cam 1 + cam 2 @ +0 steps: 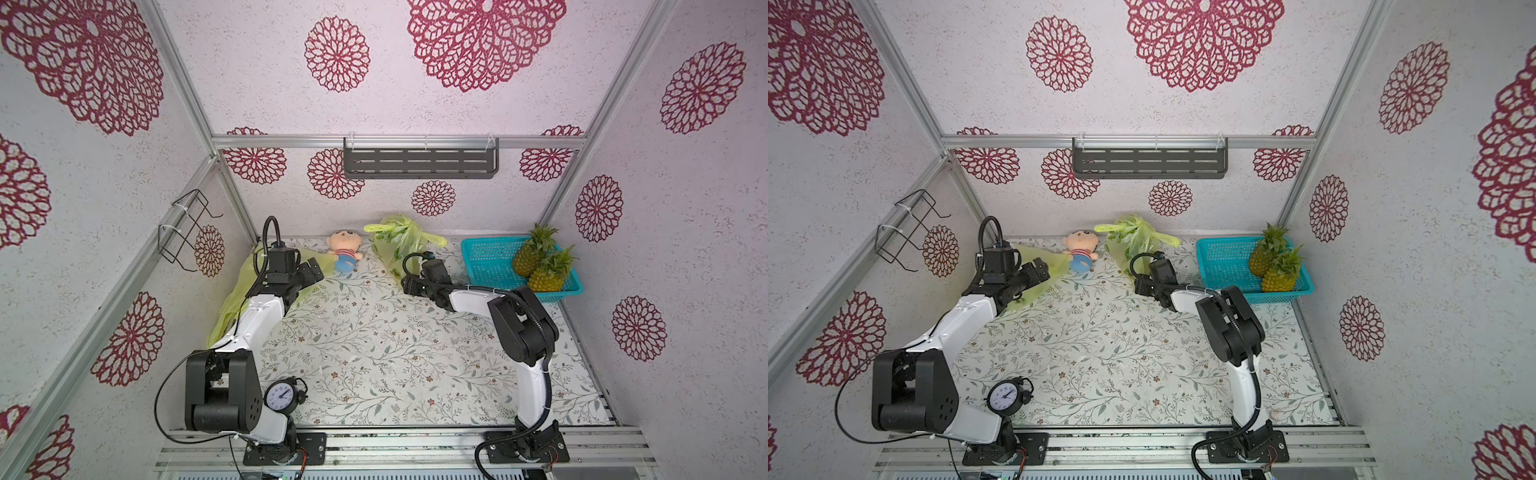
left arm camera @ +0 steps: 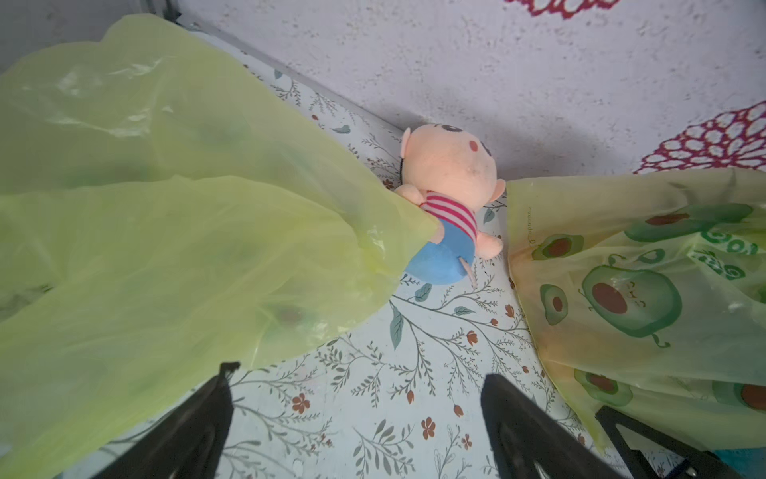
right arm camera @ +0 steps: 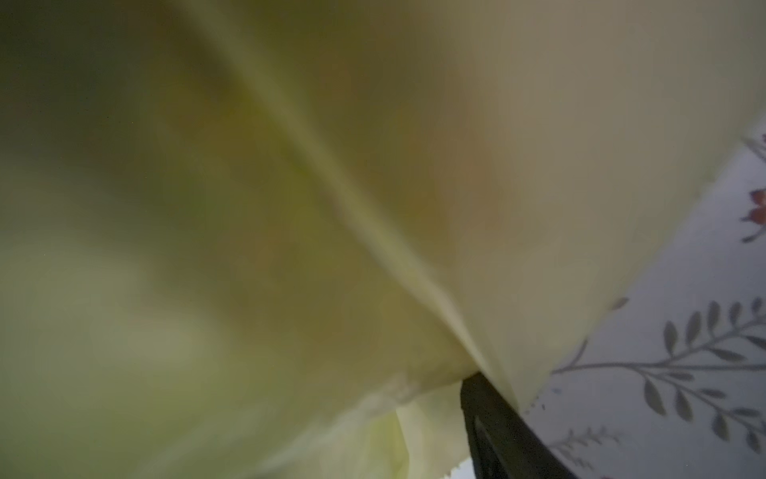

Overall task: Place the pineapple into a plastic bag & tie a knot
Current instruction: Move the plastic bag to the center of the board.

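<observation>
Knotting is judged done; the release of the bag is in hand.
Two pineapples (image 1: 536, 266) are seen in the basket (image 1: 486, 253), and another is judged to be inside the tied bag (image 1: 395, 245) by the back wall. The right gripper (image 1: 406, 284) is laid against the bag, partly open. The left gripper (image 2: 356, 379) is spread wide and empty over the counter (image 1: 374, 353). Next, a clean pull-away is called for.

walls (image 1: 257, 83): white, red rosettes | table (image 1: 374, 353): floral cloth | shelf (image 1: 419, 162): grey
</observation>
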Controlling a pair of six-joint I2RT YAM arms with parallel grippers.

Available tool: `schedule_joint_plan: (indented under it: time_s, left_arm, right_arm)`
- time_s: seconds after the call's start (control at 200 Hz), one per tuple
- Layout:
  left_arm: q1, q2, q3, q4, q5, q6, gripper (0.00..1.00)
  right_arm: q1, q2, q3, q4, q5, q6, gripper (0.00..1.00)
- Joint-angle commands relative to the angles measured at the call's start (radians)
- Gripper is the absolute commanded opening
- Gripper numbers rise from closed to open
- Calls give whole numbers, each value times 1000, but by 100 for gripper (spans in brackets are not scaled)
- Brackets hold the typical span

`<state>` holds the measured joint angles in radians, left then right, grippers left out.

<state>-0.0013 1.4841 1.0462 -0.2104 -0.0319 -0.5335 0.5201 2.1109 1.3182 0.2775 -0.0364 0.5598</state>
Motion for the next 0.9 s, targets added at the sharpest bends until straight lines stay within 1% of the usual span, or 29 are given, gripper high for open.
schedule_joint_plan:
  time_s: [0.0, 0.155, 0.345, 0.445, 0.535, 0.62, 0.656, 0.716, 0.756, 0.831, 0.891]
  left_arm:
    - [26, -62, -14, -46, -47, -44, 97]
    - [55, -120, -37, -141, -67, -75, 97]
    - [82, -174, -91, -237, -46, -82, 97]
    - [92, -184, -112, -297, -43, -73, 97]
    - [98, -189, -126, -349, -80, -55, 97]
    - [131, -181, -94, -412, -150, 1, 97]
    - [158, -175, -70, -431, -153, 15, 97]
    - [192, -166, -24, -435, -91, 60, 97]
    - [198, -155, 10, -431, -52, 120, 97]
    - [199, -127, 62, -429, 77, 316, 97]
    - [198, -101, 113, -477, 88, 433, 97]
  right_arm:
    - [-1, 21, 61, 170, 46, 18, 64]
    - [-3, 101, 129, 215, 56, -19, 61]
    - [-20, 187, 249, 177, 67, -30, 61]
    - [-23, 174, 255, 158, 58, -37, 64]
    - [-23, 116, 208, 158, 19, -47, 68]
    - [-21, 37, 136, 147, -22, -47, 71]
    - [-21, 1, 103, 140, -36, -47, 72]
    - [-20, -57, 44, 129, -59, -47, 74]
    - [-20, -92, 9, 118, -70, -45, 74]
    - [-18, -154, -62, 115, -98, -36, 76]
    - [-16, -198, -120, 122, -104, -21, 78]
